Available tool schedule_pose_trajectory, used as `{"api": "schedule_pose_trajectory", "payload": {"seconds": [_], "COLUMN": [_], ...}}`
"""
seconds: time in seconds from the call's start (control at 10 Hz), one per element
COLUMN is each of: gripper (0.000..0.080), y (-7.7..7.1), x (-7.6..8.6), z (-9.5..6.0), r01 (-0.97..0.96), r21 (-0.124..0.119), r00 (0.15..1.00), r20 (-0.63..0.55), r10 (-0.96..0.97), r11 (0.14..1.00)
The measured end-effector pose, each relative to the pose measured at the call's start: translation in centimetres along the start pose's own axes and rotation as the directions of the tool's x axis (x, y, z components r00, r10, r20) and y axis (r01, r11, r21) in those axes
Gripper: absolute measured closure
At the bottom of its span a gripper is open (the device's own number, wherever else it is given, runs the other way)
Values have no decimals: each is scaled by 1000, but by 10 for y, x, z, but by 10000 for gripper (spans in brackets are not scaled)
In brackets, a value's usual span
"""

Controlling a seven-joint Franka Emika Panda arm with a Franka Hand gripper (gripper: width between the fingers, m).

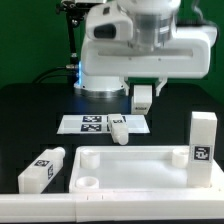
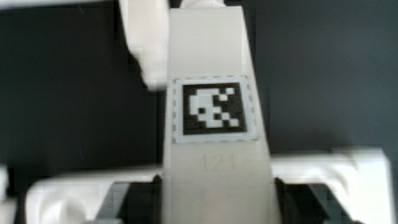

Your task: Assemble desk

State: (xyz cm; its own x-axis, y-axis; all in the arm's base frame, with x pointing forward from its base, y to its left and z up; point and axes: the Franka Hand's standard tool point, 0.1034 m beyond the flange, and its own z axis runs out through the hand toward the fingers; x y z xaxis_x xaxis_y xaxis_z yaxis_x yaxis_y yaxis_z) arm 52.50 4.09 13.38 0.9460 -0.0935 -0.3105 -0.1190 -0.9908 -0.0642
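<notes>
Spreading under everything is a matte black table [image 1: 30, 125], backed by a green wall [image 1: 22, 40] that shows on both sides of the white robot arm [image 1: 140, 45]. A white rail [image 1: 110, 212] runs along the near edge, and dark cables [image 1: 68, 30] hang behind the arm. Most of the print is blocky black-and-white square code, not letters. The marker board [image 1: 88, 124] lies flat in the middle of the table with several such tags. A short leg [image 1: 118, 131] rests on the end of the board toward the exterior view's right. The gripper [image 1: 143, 92] hangs above that spot, off the table, with its jaws at a narrow gap, clamped on the held leg [image 2: 214, 150]. In the wrist view this leg fills the middle, flanked by the pale fingers [image 2: 342, 182], with a square tag [image 2: 214, 108] facing the camera. A second white shape lies beside it, too blurred to name. The tabletop [image 1: 135, 166] lies flat at the front, with a round socket [image 1: 86, 184] open at its near corner on the exterior view's left. The lying leg [image 1: 42, 168] sits just beside that end with its tag facing up. The upright leg [image 1: 203, 135] stands at the tabletop's corner on the exterior view's right, with its tag toward the camera. I cannot tell whether it is seated in a socket.
</notes>
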Motion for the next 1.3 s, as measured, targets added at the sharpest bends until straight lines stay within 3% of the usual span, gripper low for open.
{"api": "schedule_pose_trajectory", "payload": {"seconds": [0.1,0.2,0.4,0.6,0.7,0.8,0.9,1.1,1.2,1.3], "gripper": [514,514,514,514,514,514,514,514,514,514], "y": [8,11,12,16,20,25,29,39,37,41], "x": [20,30,21,32,40,54,53,50,50,53], "z": [-25,-40,-34,-39,-52,-72,-74,-74,-67,-71], "r01": [43,57,57,50,79,65,30,-9,1,12], "r21": [37,38,22,2,6,-5,-10,-75,-59,-72], "r00": [992,968,929,871,840,760,687,579,616,618], "r20": [-117,-247,-368,-489,-538,-648,-726,-813,-786,-783], "r10": [-38,-46,-45,-43,-64,-53,-28,-56,-47,-64], "r11": [998,998,998,999,997,998,999,997,998,997]}}
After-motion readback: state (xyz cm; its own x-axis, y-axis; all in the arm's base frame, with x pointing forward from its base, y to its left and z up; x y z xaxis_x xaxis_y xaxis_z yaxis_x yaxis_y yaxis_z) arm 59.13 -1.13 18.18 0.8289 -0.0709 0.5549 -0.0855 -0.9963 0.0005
